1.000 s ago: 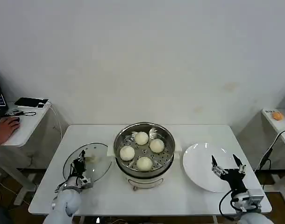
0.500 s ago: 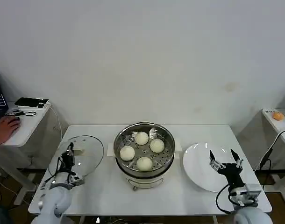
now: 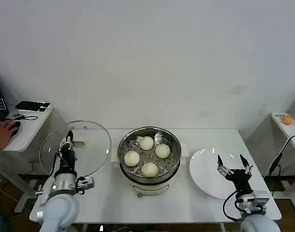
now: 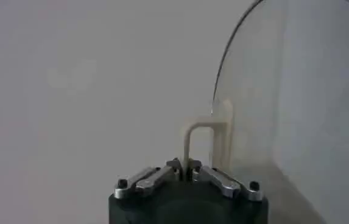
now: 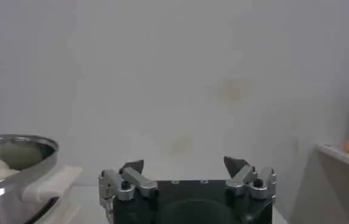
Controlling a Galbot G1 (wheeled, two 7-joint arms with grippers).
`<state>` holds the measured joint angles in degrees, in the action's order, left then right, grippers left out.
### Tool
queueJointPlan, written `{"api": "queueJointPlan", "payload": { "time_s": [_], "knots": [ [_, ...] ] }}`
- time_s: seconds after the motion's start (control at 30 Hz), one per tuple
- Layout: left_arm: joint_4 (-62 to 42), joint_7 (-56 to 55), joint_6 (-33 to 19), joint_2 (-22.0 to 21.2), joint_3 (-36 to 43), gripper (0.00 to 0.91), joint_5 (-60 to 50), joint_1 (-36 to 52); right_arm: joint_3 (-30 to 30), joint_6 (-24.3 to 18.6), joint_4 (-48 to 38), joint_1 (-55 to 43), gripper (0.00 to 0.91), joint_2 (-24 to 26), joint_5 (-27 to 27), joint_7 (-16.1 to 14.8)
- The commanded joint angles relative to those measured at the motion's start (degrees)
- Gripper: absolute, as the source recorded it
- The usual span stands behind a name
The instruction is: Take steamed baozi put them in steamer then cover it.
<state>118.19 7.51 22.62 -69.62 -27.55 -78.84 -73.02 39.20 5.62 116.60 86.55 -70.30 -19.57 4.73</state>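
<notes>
Left gripper (image 3: 69, 143) pinching the cover (image 3: 76, 147) by its handle, held upright left of the steamer (image 3: 149, 159) containing four steamed baozi (image 3: 146, 143); right gripper (image 3: 233, 164) spread above the white plate (image 3: 208, 169)

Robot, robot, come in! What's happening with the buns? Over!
Left gripper holds lid up, left of steamer. Right gripper open over plate. Four buns inside. Nothing blocking.

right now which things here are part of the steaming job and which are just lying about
In the job:
four creamy-white round baozi
shiny steel steamer pot
clear glass lid, held up by the left gripper

Lying about:
flat white plate, right gripper open above it
small orange object on the side table
</notes>
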Motion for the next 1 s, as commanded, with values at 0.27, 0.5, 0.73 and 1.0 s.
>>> {"api": "queueJointPlan", "payload": {
  "time_s": [0.27, 0.5, 0.73, 1.0],
  "knots": [
    [6.4, 4.3, 4.1, -4.2, 17.9, 0.000, -10.4, 2.6, 3.5, 1.3, 2.5, 2.0, 0.907, -2.8, 4.7, 1.0],
    [-3.9, 3.1, 3.9, -8.2, 21.9, 0.000, -10.6, 6.5, 5.5, 4.9, 5.1, 2.9, 0.907, -3.6, 3.5, 2.5],
    [-8.9, 5.7, 4.2, -11.9, 23.8, 0.000, -10.8, 11.4, 5.6, 7.1, 3.9, 1.0, 0.907, -1.3, 2.5, 3.9],
    [-12.2, 7.4, 4.8, -14.0, 24.5, 0.000, -11.7, 15.1, 3.4, 8.5, 1.1, -2.9, 0.907, -0.4, 2.4, 4.2]
  ]
}}
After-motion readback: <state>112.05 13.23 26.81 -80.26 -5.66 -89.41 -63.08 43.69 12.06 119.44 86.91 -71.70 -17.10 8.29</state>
